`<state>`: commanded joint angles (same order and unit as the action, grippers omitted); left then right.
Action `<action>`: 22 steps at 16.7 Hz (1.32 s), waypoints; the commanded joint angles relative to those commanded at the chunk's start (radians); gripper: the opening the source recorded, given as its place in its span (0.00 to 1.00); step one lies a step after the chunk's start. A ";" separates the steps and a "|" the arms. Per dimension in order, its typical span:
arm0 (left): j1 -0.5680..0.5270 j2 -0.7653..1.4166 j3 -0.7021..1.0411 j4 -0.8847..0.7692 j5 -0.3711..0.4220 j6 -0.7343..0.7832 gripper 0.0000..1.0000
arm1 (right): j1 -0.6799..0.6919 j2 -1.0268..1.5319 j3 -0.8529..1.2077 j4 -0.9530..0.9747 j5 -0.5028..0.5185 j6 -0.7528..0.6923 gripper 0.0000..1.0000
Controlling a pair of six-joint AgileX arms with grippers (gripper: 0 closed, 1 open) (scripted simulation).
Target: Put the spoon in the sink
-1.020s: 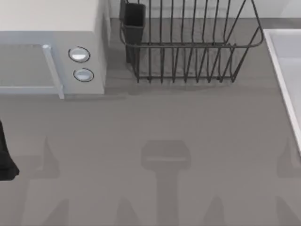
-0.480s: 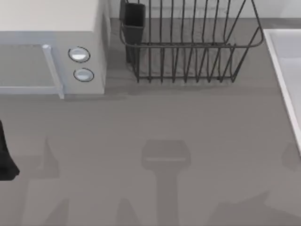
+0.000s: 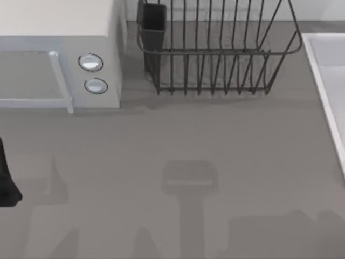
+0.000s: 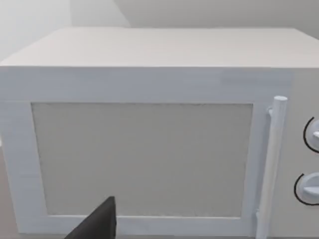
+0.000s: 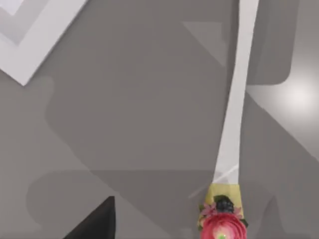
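The microwave stands at the table's back left, with the dish rack just beside it on its right. The sink lies at the right edge. The spoon lies on the table below the right gripper's jaws.

The grey table carries a white microwave at its far left and a dark wire rack beside it. The sink sits at the right edge. A white spoon with a flowered handle end lies flat on it.
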<state>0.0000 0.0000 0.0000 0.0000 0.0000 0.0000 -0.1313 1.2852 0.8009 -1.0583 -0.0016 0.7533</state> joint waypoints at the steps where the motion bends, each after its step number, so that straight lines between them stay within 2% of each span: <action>1: 0.000 0.000 0.000 0.000 0.000 0.000 1.00 | -0.002 0.020 0.014 -0.016 0.001 0.013 1.00; 9: 0.000 0.000 0.000 0.000 0.000 0.000 1.00 | -0.001 0.047 -0.006 0.015 0.001 0.020 1.00; 17: 0.000 0.000 0.000 0.000 0.000 0.000 1.00 | 0.001 0.226 -0.211 0.410 0.000 0.026 1.00; 22: 0.000 0.000 0.000 0.000 0.000 0.000 1.00 | 0.001 0.256 -0.246 0.468 0.000 0.028 1.00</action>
<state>0.0000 0.0000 0.0000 0.0000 0.0000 0.0000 -0.1300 1.5417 0.5550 -0.5900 -0.0012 0.7811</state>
